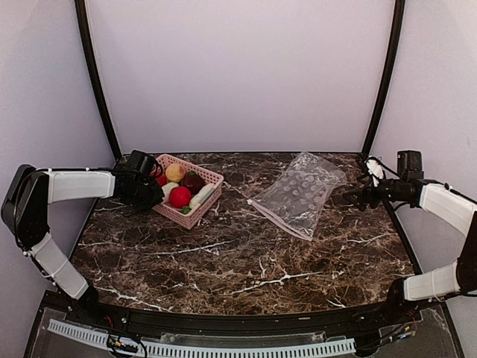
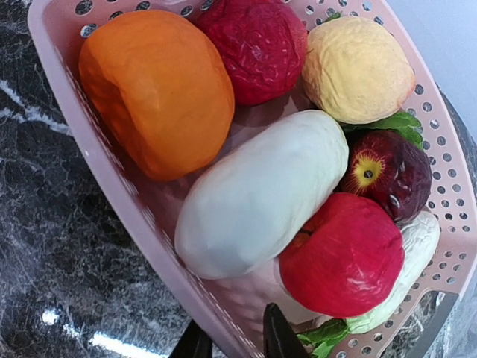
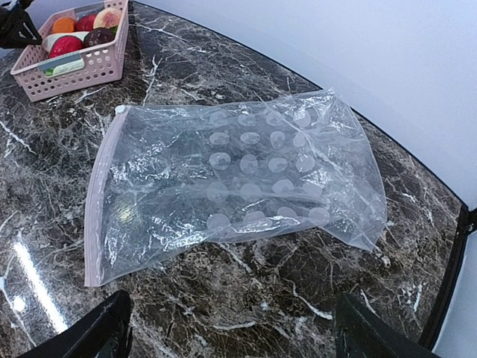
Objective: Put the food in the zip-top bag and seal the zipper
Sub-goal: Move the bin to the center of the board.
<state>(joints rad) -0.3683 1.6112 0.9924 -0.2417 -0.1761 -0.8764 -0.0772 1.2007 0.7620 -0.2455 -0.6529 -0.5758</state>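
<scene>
Table (image 1: 223,261): dark marble-look top, white veining, glossy. Two items lie directly on it.

Pink basket (image 1: 185,216): slotted plastic, upright, at the far-left corner, turned at an angle to the table edges.

Zip-top bag (image 1: 302,192): clear, crinkled, dotted pattern, lying flat towards the far-right corner. Its zipper (image 1: 279,218), a pinkish strip, runs along the bag's side facing the near edge and table centre.

Basket and bag sit well apart.

1. Bright, soft, even light from overhead; shadows are faint, with only a thin one hugging the zip-top bag (image 3: 238,179).
2. White glare streaks the polished table (image 3: 223,313) beside the bag, and the bag's crinkles glint.
3. Focus is crisp across the bag, softer in the corners below it.
</scene>
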